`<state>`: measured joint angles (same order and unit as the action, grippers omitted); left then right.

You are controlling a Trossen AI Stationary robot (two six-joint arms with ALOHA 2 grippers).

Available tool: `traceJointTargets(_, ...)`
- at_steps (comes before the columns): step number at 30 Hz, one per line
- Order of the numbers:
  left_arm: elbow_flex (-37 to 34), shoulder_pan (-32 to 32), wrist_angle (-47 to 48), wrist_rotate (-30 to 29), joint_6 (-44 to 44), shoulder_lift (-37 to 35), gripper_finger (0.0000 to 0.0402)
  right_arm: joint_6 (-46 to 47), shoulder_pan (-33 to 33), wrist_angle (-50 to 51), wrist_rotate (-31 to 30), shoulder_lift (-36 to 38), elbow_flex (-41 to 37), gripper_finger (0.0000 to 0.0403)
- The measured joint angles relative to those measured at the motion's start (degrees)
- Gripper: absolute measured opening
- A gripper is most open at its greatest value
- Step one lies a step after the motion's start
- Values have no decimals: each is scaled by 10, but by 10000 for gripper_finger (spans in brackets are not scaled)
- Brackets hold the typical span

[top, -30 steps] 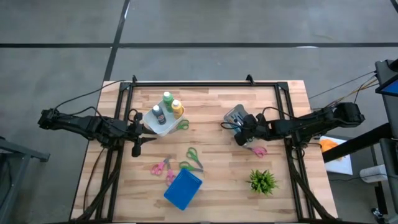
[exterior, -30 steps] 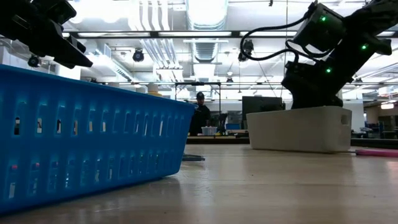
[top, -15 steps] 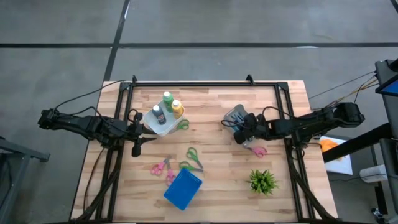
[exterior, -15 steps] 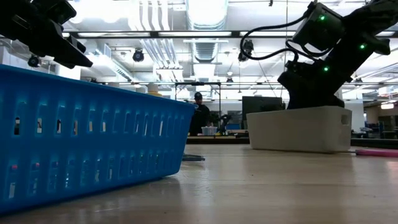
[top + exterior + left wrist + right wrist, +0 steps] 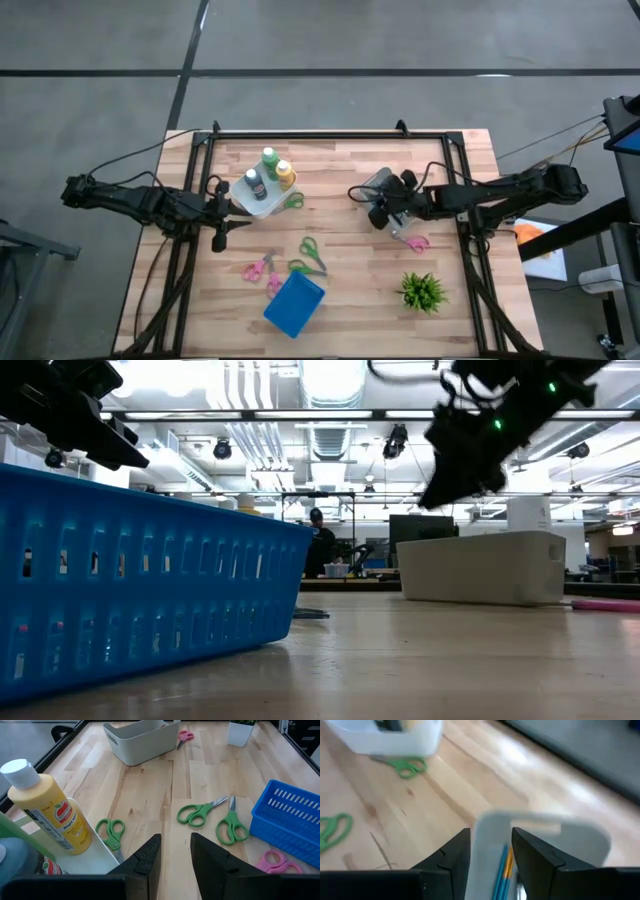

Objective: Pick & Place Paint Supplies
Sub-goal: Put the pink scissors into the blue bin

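Right jaws (image 5: 378, 213) are hanging parted and empty over the grey bin (image 5: 383, 186), lifting clear since a second ago; blue brushes (image 5: 503, 868) are lying in the bin directly beneath them. Left jaws (image 5: 172, 854) are waiting released beside the yellow bottle (image 5: 46, 808)

Right arm reaches in from the table's right side, forearm near level, wrist raised. Right gripper (image 5: 378, 207) hangs clear of the surface, fingers (image 5: 451, 857) parted with a gap between them.

Left arm extends in from the left side, low and near level. Left gripper (image 5: 232, 208) points toward table centre, fingers (image 5: 149, 859) apart, nothing between them.
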<state>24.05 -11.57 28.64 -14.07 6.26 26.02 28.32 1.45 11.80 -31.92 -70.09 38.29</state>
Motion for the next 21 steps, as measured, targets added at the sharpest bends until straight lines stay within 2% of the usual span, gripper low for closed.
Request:
traceJointTargets(5,0,0,0,0,0,0,108,-187,0,0,10,4,70,143)
traceJointTargets(11,0,0,0,0,0,0,108,-394,0,39,87,3,167,143)
traceJointTargets(18,0,0,0,0,0,0,108,-447,0,43,96,3,198,143)
traceJointTargets(21,0,0,0,0,0,0,108,-453,-1,43,126,3,201,143)
